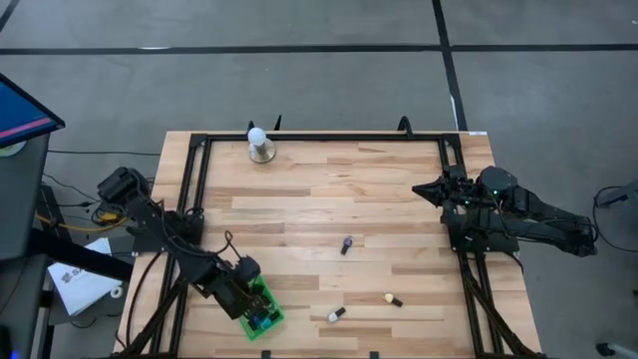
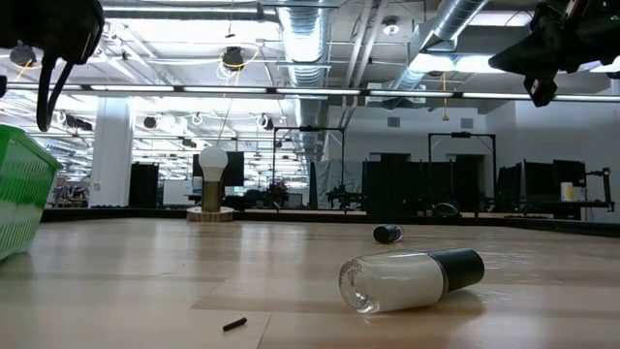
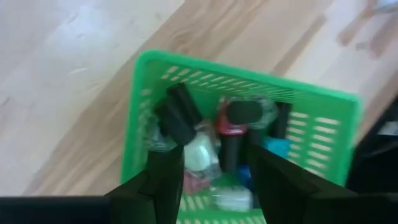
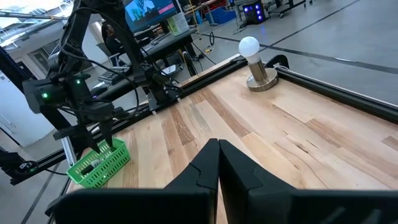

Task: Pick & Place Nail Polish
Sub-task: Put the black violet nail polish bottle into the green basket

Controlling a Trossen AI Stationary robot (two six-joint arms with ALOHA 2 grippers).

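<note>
The left pincer [image 3: 214,177] hangs over the green basket [image 3: 339,134], fingers parted and holding nothing. Small dark-capped bottles [image 3: 233,127], red, teal and pale, lie heaped inside. Three more bottles lie on the surface [image 1: 329,199]: a dark one [image 1: 346,244] and two pale ones [image 1: 336,315]. The right pincer [image 4: 217,163] is closed and empty at the right edge.

Past my shut right hand [image 4: 217,163] I see the left hand [image 4: 104,134] over the green basket [image 4: 99,163], ball-topped stand [image 4: 256,62] across the table [image 4: 261,137].
</note>
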